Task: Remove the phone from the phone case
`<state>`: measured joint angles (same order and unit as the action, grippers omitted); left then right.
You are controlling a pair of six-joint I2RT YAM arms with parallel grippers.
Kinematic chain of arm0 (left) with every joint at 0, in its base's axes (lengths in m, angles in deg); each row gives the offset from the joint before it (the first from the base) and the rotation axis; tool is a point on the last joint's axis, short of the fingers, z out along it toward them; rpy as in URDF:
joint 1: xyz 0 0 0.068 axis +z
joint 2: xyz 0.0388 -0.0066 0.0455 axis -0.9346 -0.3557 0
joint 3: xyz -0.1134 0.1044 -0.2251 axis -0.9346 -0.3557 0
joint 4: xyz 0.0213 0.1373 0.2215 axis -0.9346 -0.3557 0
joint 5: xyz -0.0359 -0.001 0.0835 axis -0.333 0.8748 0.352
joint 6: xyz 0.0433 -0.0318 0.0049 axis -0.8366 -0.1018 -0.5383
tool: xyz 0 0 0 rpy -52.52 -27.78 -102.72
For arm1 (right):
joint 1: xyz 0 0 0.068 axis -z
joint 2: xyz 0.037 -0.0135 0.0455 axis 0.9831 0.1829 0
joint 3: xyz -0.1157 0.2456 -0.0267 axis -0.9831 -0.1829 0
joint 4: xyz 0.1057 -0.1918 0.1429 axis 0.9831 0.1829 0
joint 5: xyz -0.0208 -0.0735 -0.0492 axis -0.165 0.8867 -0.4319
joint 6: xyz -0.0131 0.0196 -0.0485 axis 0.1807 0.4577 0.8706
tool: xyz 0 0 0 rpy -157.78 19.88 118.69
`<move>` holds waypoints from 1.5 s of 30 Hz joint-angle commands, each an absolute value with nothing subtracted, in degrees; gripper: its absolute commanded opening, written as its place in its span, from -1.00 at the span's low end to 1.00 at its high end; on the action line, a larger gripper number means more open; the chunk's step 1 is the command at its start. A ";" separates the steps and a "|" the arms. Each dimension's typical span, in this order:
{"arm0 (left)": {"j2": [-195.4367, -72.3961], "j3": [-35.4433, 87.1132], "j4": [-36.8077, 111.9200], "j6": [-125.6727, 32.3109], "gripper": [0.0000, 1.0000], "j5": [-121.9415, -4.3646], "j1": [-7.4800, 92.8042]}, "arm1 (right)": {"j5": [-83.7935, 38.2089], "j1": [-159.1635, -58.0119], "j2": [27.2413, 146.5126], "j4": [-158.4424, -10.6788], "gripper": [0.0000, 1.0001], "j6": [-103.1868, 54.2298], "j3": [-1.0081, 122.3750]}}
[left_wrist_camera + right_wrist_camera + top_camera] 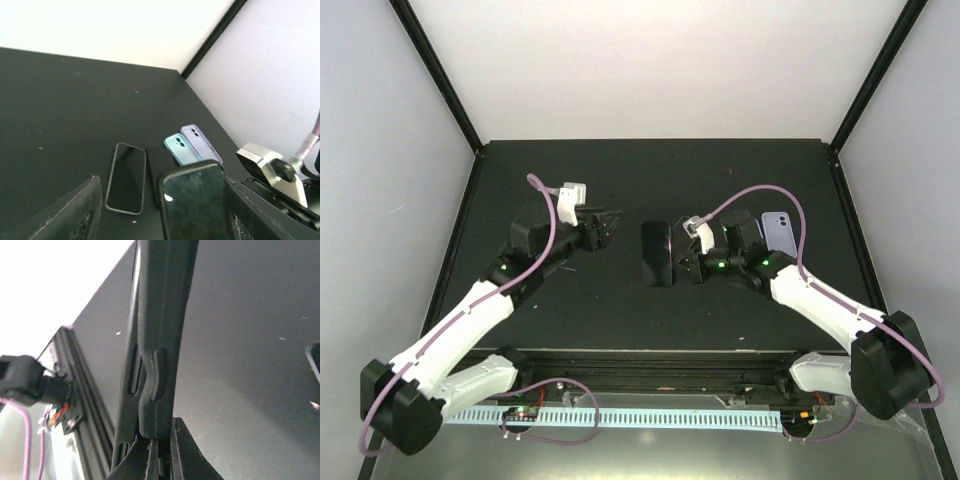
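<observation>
The left arm (470, 318) is stretching from the near-left corner toward the centre, its left gripper (608, 229) gaping wide and holding nothing. The right arm (820, 300) is reaching inward from the near-right corner, its right gripper (682, 262) pinching the upright phone case (657, 252).

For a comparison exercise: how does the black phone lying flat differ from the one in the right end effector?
The flat phone lies untouched on the table; the held phone is raised, its edge pinched by the right end effector. The flat phone has a thin pale rim, the held phone a thick black one. Both screens are dark.
</observation>
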<state>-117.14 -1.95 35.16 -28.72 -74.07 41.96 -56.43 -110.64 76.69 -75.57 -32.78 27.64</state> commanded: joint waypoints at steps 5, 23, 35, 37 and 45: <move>-111.16 -4.83 21.58 -40.41 0.20 -48.00 25.65 | -47.91 -109.98 78.58 -83.95 -0.98 -49.68 26.69; -129.17 -3.03 18.05 -56.96 0.21 -21.63 -3.01 | -57.20 -109.87 92.12 -84.08 -0.98 -56.15 28.84; -143.75 3.15 21.48 -63.05 0.12 -11.98 -3.79 | -59.22 -109.91 94.19 -83.92 -0.98 -55.90 29.60; -144.70 3.42 22.17 -64.30 0.10 -11.34 -3.78 | -59.61 -109.87 94.42 -84.01 -0.98 -55.94 29.61; -149.05 4.46 22.82 -68.72 -0.01 -7.54 -3.87 | -61.70 -109.89 94.99 -84.43 -0.98 -55.91 29.87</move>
